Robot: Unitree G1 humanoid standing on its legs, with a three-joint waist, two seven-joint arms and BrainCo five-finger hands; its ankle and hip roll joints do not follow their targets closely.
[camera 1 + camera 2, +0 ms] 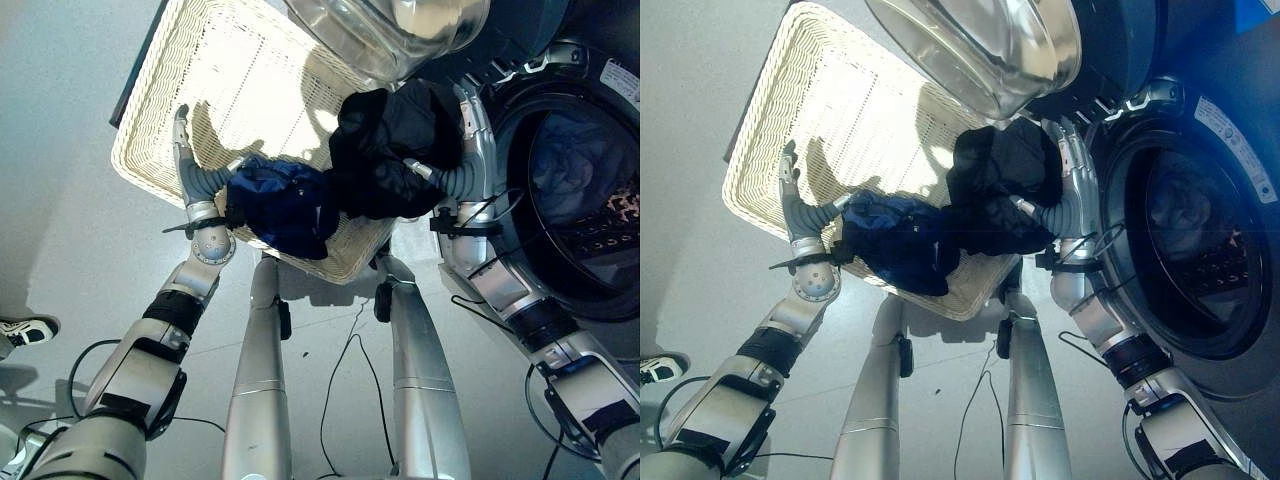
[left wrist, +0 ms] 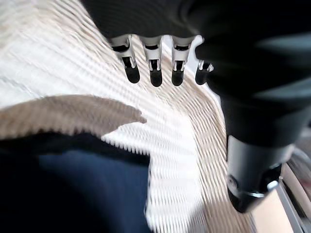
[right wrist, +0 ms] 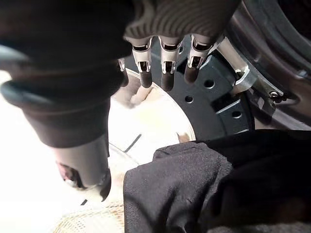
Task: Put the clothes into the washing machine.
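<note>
Two garments remain: right hand (image 1: pixel 470 140) (fingers straight, black garment (image 1: pixel 385 150) draped across) should swing drumward (image 1: pixel 570 190); left hand's (image 1: pixel 185 160) fingers straight.

Out to the side of the fingers of the left hand (image 1: pixel 192 180), away from the thumb: pale grey floor (image 1: pixel 60 160), smooth and matt, without seams or pattern. Past the fingertips, a dark narrow strip (image 1: pixel 137 72) lying slantwise on that floor (too little showing to tell what). Well back from the fingers, down past the wrist and elbow, a person's white-and-dark shoe (image 1: pixel 24 329) flat on the same grey. Strong light from above, bright on the floor nearer in (image 1: pixel 335 320), with soft-edged grey shadow beside it. No telling walls or windows.
</note>
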